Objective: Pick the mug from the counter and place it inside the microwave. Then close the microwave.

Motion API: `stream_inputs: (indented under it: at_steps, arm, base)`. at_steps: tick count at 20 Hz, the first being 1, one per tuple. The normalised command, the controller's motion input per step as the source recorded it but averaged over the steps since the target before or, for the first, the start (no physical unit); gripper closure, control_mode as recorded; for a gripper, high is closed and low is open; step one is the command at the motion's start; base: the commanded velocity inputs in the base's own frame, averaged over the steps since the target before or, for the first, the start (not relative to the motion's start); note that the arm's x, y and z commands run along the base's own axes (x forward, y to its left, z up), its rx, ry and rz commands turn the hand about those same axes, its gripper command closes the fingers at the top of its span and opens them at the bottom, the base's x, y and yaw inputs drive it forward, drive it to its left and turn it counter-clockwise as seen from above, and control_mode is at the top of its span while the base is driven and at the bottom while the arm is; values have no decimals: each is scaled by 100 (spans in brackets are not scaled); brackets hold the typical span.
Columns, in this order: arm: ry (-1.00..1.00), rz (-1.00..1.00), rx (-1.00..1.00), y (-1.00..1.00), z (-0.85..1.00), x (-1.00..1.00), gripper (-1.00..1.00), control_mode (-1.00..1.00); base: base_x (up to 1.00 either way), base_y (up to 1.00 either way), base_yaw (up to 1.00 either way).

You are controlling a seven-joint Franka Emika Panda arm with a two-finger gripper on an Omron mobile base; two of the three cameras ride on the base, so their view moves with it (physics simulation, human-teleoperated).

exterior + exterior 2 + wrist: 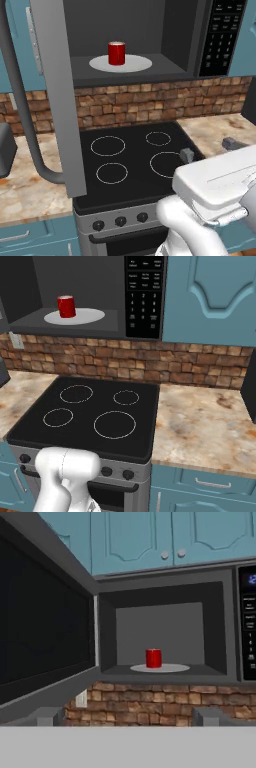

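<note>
The mug stands upright on the white turntable inside the microwave, well behind the front lip of the cavity. Placement therefore appears complete; the remaining step is judged to be closing the door.

The microwave door hangs swung out to the left of the cavity, with its long grey handle curving down toward the counter below. The gripper is pulled back from the microwave, level with the brick backsplash under it, and its fingers are spread wide with nothing between them.

Hazards from this position:

1. Door strike. The arm sits below and in front of the microwave. A push that lands on the door's lower edge or on the handle could glance off and leave the door ajar.
2. Incomplete latch. A short push may bring the door close to the frame without seating it.
3. Finger snag. Spread fingers could catch the handle or the door edge during the sweep.
4. Mug disturbance. Unlikely, as the mug sits deep in the microwave, unless the gripper re-enters the cavity.
</note>
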Motion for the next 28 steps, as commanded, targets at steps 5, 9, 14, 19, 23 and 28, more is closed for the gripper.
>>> stream_inputs:
  at_steps: [5, 9, 14, 19, 23, 28]
  arm:
    - [-6, 0, 0, 0, 0, -76, -100, -100]
    - [-3, 0, 0, 7, 0, -39, -100, -100]
    - [-3, 0, 0, 10, 0, -44, -100, -100]
    - [0, -4, 0, 12, 0, -35, -100, -100]
    - [0, -12, -1, 16, 0, -4, -100, -100]
    - [0, -17, -4, 27, 0, 4, -100, -100]
  base:
    - [0, 0, 0]
    - [0, 0, 0]
    - [0, 0, 0]
    - [0, 0, 0]
    - [0, 0, 0]
    - [0, 0, 0]
